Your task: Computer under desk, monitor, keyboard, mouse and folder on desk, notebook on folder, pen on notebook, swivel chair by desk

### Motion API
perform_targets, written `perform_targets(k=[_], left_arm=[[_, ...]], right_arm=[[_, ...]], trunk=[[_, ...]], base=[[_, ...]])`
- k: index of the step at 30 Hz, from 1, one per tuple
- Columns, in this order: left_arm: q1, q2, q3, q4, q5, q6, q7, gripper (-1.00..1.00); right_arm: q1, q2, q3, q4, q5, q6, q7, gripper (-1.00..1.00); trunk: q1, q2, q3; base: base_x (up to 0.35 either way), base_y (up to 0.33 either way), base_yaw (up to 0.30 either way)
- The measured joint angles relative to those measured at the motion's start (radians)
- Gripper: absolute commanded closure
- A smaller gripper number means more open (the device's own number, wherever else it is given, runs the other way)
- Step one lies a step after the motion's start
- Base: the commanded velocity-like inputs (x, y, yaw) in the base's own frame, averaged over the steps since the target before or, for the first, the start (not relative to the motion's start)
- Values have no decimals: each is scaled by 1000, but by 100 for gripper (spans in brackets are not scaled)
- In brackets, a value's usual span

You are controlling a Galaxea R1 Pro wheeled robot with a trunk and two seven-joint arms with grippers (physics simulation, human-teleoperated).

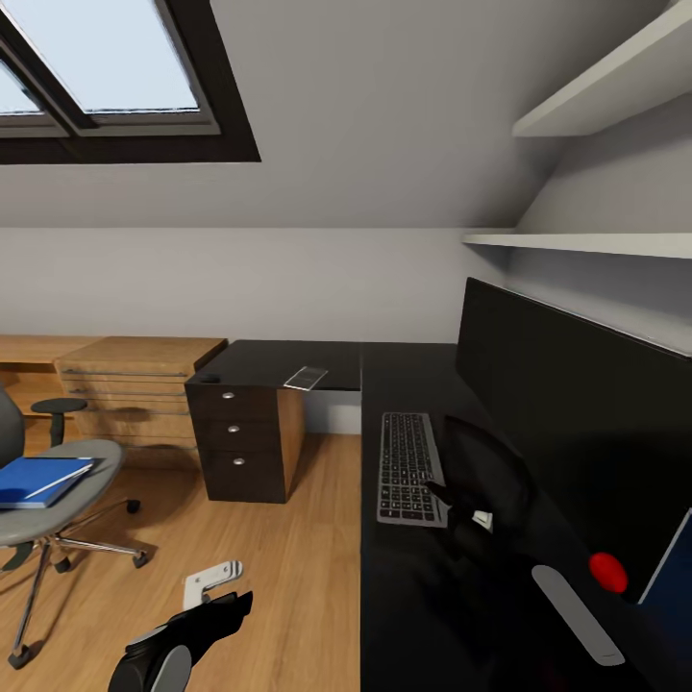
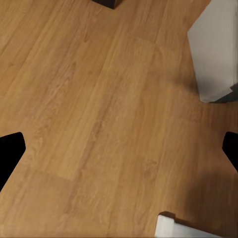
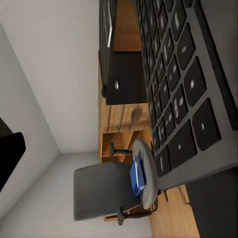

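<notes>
The right gripper [image 1: 459, 507], black and hard to read against the glossy black desk [image 1: 404, 596], is hovering at the near right corner of the flat grey keyboard [image 1: 410, 467]; whether its claw is spread or pressed together, I cannot tell. The keyboard is lying at 9 o'clock of the wide black monitor [image 1: 577, 423]. Judging from this, the keyboard is being positioned, so nudging it gently parallel to the screen should work best, leaving room for the mouse. The left gripper [image 1: 207, 615] is hanging over the wooden floor [image 2: 99, 124], fingers [image 2: 10, 153] spread, holding nothing. The blue folder [image 1: 38, 479] is lying on the grey swivel chair [image 1: 67, 524] at 9 o'clock.
</notes>
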Motion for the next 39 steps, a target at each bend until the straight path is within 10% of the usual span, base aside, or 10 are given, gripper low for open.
perform_targets(k=[39], left_arm=[[0,1,3,-1,-2,0,-1,-100]], right_arm=[[0,-1,0,0,1,0,1,-100]], trunk=[[1,0,0]], base=[[-227,-34,0]])
